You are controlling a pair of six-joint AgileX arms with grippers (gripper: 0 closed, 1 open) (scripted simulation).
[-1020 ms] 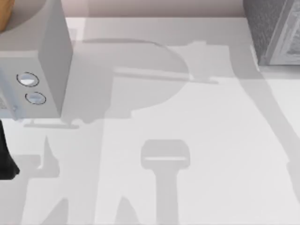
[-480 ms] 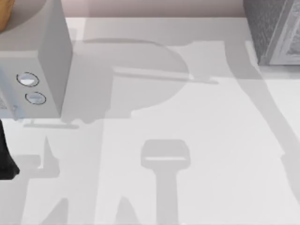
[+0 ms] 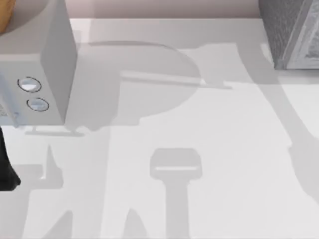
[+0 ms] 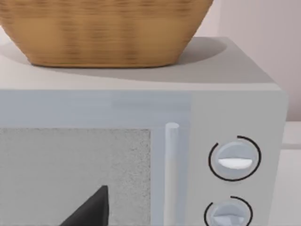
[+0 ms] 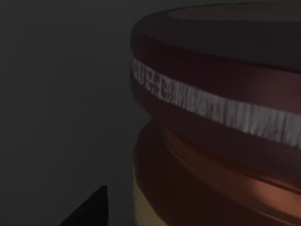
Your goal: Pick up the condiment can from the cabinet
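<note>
Much was cut off. My right wrist view was dim and very close: the condiment can (image 5: 221, 122) stood right before the camera in a dark space, showing its maroon lid, a pale band and a reddish rim, with its far side cropped. One dark fingertip (image 5: 89, 209) of my right gripper poked in beside it; whether those fingers were wide or closed I could not tell.

My left arm (image 3: 7, 169) sat at the table's (image 3: 209, 124) left edge, one finger (image 4: 91, 209) facing a microwave (image 4: 235, 99) that carried a wicker basket (image 4: 103, 33). A grey cabinet (image 3: 291, 32) occupied the far right corner.
</note>
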